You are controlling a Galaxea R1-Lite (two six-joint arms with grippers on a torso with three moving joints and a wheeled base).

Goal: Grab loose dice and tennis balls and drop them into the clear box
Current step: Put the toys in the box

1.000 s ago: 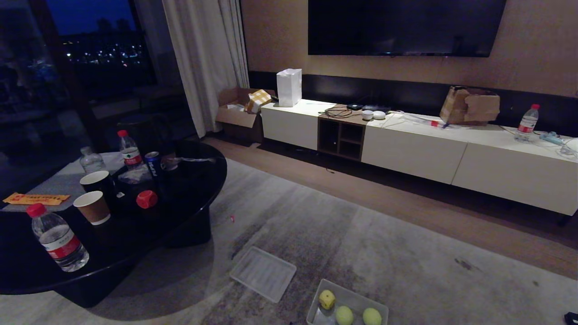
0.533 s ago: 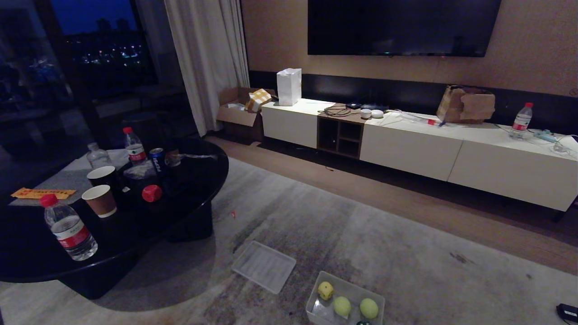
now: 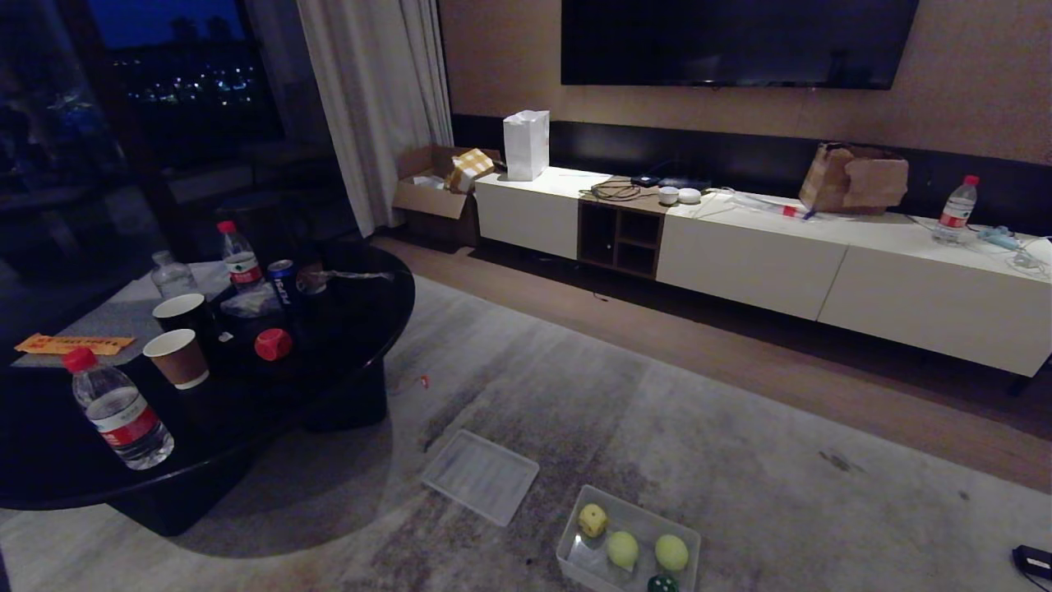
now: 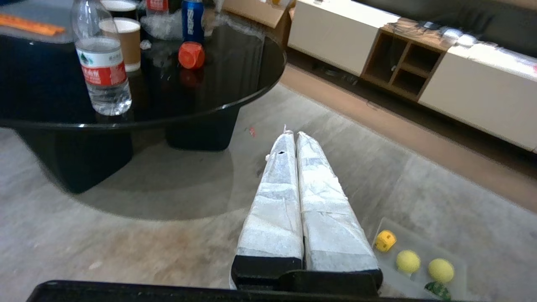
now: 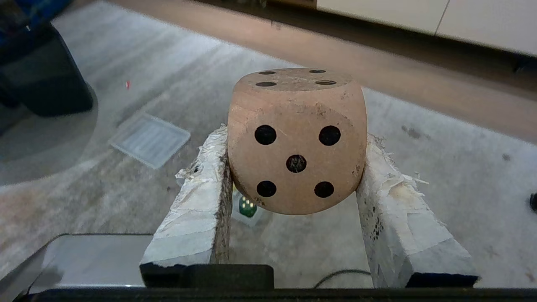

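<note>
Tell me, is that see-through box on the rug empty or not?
Not empty. The clear box holds a yellow die, two tennis balls and a dark green die at its near edge.

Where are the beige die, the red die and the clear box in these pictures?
beige die (image 5: 297, 142): right wrist view, on its five-pip face, between the fingers.
red die (image 3: 272, 344): head view, on its front face, on the black table.
clear box (image 3: 575, 534): head view, on its left wall.

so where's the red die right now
On the black round table at the head view's left, the red die sits just right of the paper cups, in front of the blue can.
</note>
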